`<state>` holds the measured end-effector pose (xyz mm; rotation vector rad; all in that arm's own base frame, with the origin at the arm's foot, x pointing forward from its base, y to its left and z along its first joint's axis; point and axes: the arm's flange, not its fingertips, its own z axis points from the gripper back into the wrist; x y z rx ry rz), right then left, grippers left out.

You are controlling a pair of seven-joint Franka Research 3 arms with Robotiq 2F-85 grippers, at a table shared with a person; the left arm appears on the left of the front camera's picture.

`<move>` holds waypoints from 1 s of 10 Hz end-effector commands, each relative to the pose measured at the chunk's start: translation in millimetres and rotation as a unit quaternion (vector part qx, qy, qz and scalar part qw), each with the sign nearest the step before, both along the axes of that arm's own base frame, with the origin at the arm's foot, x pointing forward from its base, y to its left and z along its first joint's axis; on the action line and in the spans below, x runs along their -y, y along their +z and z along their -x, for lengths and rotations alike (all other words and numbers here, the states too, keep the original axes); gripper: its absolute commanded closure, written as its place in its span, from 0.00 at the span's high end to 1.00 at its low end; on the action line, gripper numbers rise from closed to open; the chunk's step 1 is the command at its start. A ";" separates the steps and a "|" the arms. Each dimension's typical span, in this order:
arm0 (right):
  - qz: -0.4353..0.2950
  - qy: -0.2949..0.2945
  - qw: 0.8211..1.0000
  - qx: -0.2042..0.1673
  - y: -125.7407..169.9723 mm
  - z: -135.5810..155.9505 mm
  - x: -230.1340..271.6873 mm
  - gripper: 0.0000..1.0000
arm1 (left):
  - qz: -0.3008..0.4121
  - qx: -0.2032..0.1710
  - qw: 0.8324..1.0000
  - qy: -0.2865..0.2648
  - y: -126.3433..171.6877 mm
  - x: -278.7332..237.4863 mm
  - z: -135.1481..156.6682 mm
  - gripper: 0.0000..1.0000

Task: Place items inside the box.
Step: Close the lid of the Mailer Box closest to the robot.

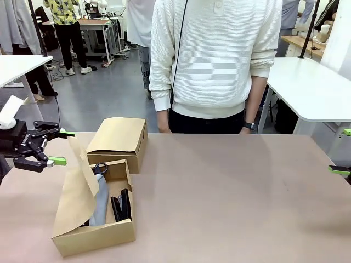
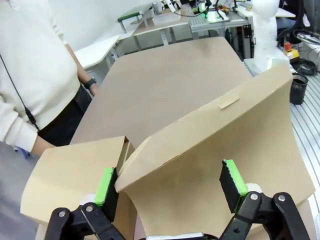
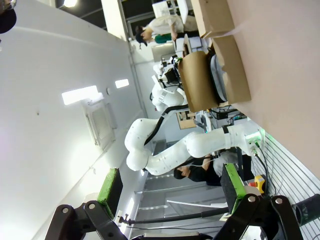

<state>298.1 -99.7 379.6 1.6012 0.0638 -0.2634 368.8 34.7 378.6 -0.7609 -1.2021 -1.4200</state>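
Hovering with its jaws spread and empty just behind the raised lid, the left gripper is seemingly preparing to close the box, where the black stapler and grey pencil case are already lying, while the right gripper is waiting released.

The left gripper is being held at the left side, above the table level, with its jaws spread wide apart. Its green fingertips are pointing toward the right, one above the other. The right gripper is being kept at the far right edge, also opened wide, with only its green pads and black fingers being seen.
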 end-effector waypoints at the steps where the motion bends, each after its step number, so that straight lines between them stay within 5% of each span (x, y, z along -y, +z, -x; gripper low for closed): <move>1: -0.005 0.000 1.000 0.010 1.6 -0.2 0.7 1.00 | 0.026 0.020 0.999 0.008 -28.6 48.5 84.9 1.00; 4: -0.005 0.000 1.000 0.010 1.6 -0.2 0.7 1.00 | 0.128 0.047 0.991 -0.001 -26.7 61.7 84.1 1.00; 9: -0.005 0.000 1.000 0.010 1.6 -0.2 0.7 1.00 | 0.136 0.056 0.989 0.013 -32.2 81.7 77.4 1.00; 10: -0.005 0.000 1.000 0.010 1.6 -0.2 0.7 1.00 | 0.148 0.083 0.985 0.025 -33.2 83.4 76.2 1.00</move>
